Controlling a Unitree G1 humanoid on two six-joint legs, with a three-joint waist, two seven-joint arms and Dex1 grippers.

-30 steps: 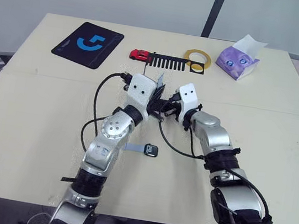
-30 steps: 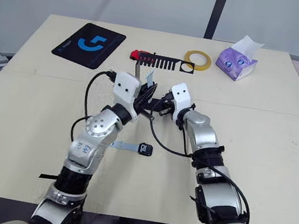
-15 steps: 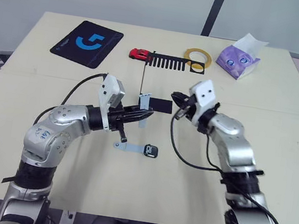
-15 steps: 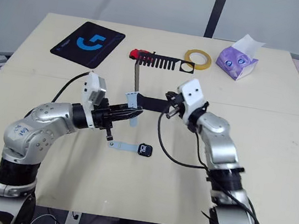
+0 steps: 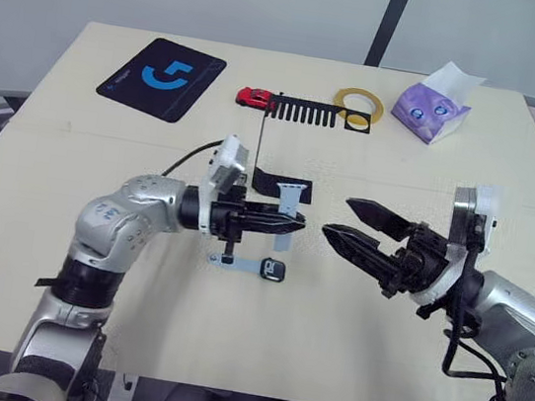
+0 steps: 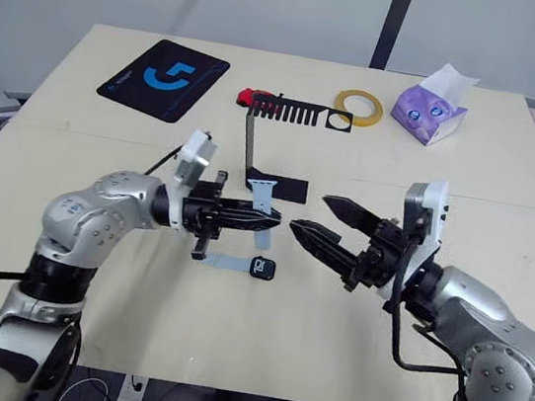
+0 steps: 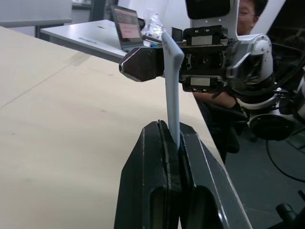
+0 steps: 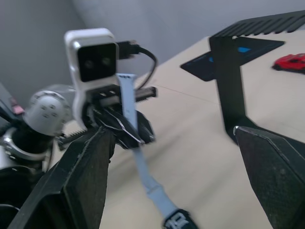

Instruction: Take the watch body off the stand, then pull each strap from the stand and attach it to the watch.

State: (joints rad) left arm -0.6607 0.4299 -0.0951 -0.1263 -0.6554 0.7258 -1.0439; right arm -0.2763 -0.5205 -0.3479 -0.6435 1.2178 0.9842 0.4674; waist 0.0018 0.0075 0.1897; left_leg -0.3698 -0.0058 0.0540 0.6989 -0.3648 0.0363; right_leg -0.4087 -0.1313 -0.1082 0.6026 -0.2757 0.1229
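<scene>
the left gripper (image 5: pixel 296 226), clamped on an upright strap (image 5: pixel 289 202), sits just above the watch body (image 5: pixel 275 270); the right gripper (image 5: pixel 344 221) is spread empty.

Your left tool (image 5: pixel 296 226) has swung off the stand (image 5: pixel 276 152) carrying a strap (image 5: pixel 289 204); your right tool (image 5: pixel 339 222) has risen, fingers spread, facing it.

I am reaching my left arm across in front of me, its gripper (image 5: pixel 289 226) pinching flat and pointing toward my right one. My right gripper (image 5: pixel 342 223) is facing it tip to tip, just apart, with fingers (image 5: pixel 377 216) spread wide and forearm stretched level.
</scene>
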